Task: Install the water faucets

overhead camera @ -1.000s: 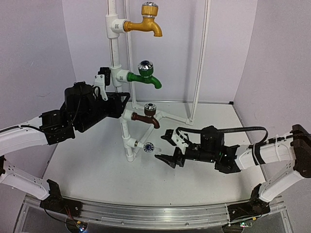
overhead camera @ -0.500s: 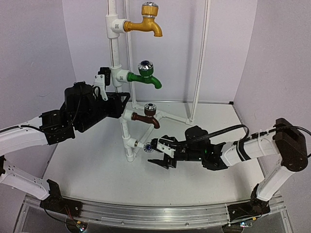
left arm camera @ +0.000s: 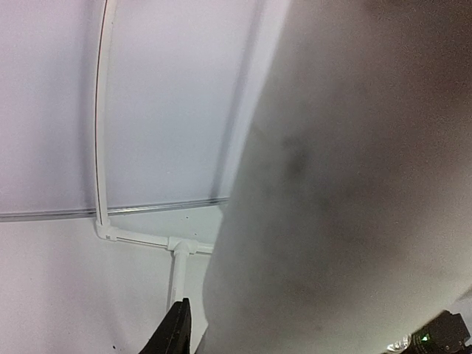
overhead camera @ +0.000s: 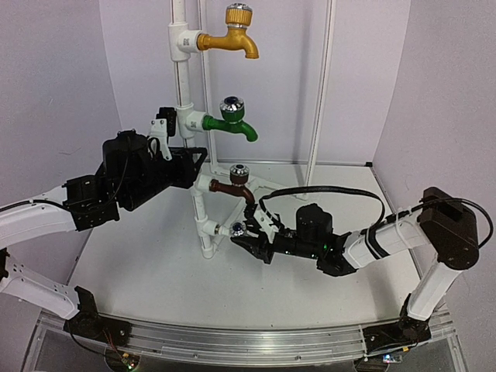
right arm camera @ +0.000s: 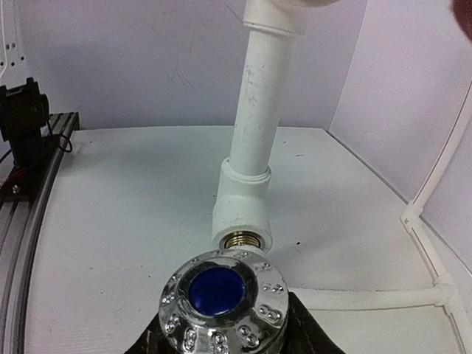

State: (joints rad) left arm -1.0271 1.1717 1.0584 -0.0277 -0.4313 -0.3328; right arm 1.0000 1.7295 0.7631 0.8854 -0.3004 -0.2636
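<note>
- Lilac walls (overhead camera: 54, 77) on three sides, white bench (overhead camera: 147, 263) below
- Upright on the bench, a white pipe stand (overhead camera: 180, 85) carrying a yellow faucet (overhead camera: 231, 39) at the top, a green faucet (overhead camera: 234, 120) under it and a brown faucet (overhead camera: 232, 186) lower again, all spouts turned down
- Low on the stand, a white T-fitting (right arm camera: 242, 214) with a brass-threaded mouth turned toward the right wrist view
- Reaching in low from the right, the right tool (overhead camera: 246, 237), closed snug on the silver, blue-centred knob of the white faucet (right arm camera: 221, 304)
- White faucet right at the mouth of that fitting; threaded in or only touching, impossible to tell, joint hidden behind the knob
- Left tool (overhead camera: 198, 159) up at the pipe between the green and brown faucets; gripping or merely beside it, impossible to tell, left wrist view mostly filled by a near blur
</note>
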